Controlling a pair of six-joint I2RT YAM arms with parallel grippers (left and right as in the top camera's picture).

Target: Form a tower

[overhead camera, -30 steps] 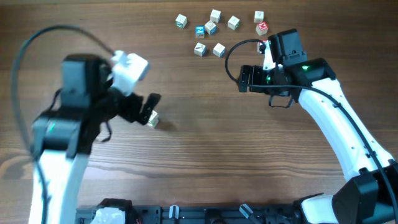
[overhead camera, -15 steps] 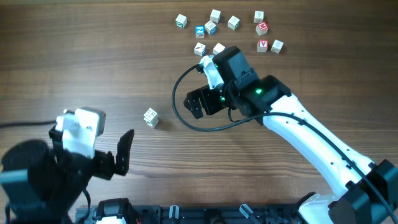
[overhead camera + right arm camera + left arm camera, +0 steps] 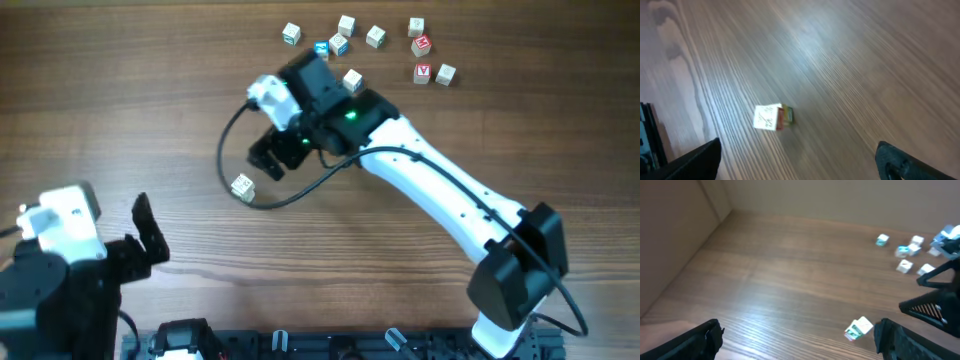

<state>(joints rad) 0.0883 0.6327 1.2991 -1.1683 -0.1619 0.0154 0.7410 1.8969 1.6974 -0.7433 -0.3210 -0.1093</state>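
Right, both released: right pincer hovers just beside small pale wooden letter-cube tower, seemingly stacked; left pincer well apart.

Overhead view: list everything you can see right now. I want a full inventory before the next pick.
tower: one, pale top with red on its side, alone left of the table's middle
loose cubes: ten showing, mostly pale, two red, one blue, clustered at the far edge; the arm may hide more
table: one, brown wood
left gripper: one, black, open and empty, near-left corner
right gripper: one, black, open and empty, above the tower
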